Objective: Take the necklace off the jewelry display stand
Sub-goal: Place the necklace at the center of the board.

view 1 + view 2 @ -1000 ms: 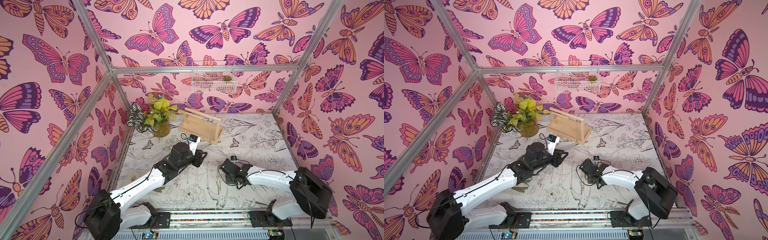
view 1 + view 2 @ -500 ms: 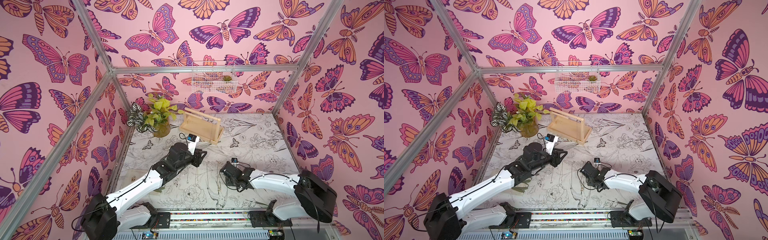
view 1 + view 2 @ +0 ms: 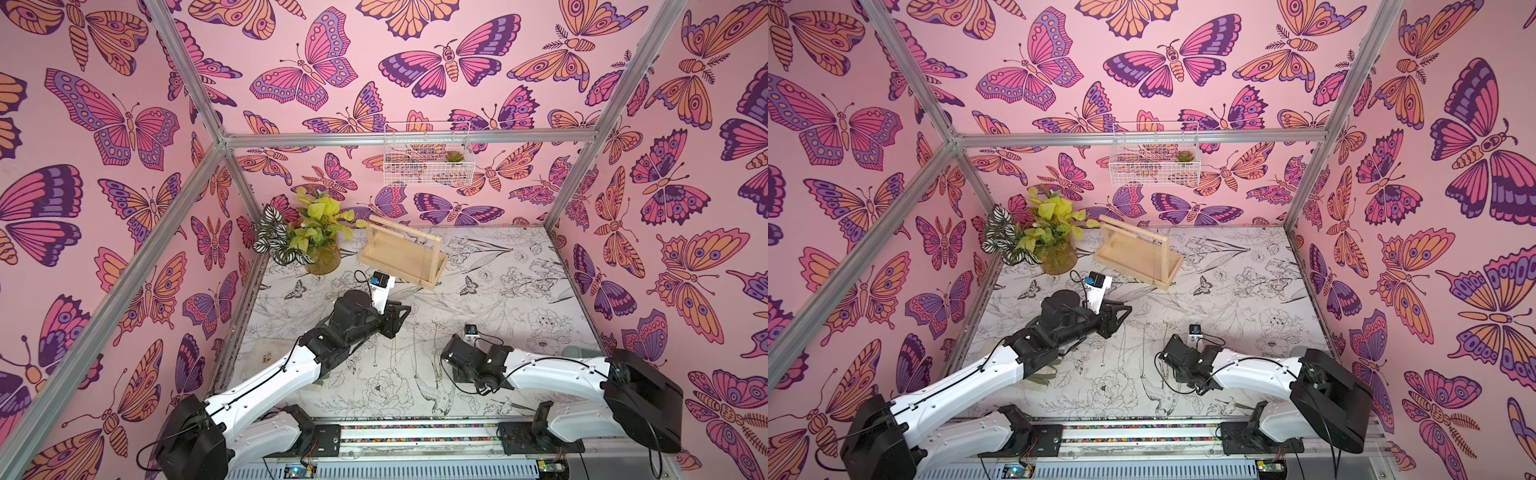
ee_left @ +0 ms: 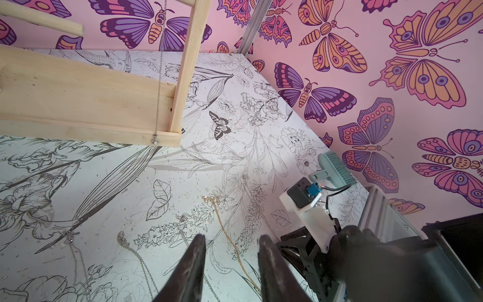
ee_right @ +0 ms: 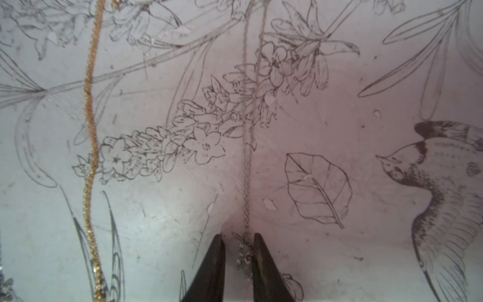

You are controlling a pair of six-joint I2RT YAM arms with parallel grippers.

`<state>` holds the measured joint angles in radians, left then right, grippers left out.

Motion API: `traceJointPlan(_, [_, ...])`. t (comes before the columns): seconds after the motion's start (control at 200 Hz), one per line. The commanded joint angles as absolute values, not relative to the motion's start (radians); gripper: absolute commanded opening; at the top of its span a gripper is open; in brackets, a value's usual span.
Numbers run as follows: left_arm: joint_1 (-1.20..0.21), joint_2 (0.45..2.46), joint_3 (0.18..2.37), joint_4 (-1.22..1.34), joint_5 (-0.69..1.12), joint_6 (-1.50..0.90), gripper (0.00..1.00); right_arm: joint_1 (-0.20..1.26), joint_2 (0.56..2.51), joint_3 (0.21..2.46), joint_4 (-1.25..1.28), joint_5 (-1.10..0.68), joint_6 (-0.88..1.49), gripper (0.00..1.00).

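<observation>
Necklace [image 4: 160, 78] hanging on jewelry display stand [image 4: 86, 104] (silver), left fingers [image 4: 193, 269] spread, empty, right fingers [image 5: 211, 269] narrowly apart astride loose chain [image 5: 246, 209]

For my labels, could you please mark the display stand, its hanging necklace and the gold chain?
display stand [image 4: 86, 104]: left wrist view, base board.
hanging necklace [image 4: 155, 138]: left wrist view, pendant.
gold chain [image 5: 90, 125]: right wrist view, mid-length.
</observation>
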<state>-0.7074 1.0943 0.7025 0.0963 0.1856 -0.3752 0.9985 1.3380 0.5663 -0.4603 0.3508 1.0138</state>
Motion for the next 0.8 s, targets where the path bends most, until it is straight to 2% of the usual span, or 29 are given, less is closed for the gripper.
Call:
traceJointPlan(0.0, [-0.711,1.075,0.682,0.089,0.181,-0.383,0.37,1.018,1.305,0.547,-0.524,0.383,1.055,0.24])
traceJointPlan(0.596, [-0.712,1.054,0.665,0.089,0.179,-0.396,0.37,1.068,1.286,0.523,-0.531,0.403,1.099,0.24])
traceJointPlan(0.796, [-0.712,1.046,0.661,0.088,0.180,-0.394,0.37,1.065,1.317,0.540,-0.544,0.437,1.093,0.35])
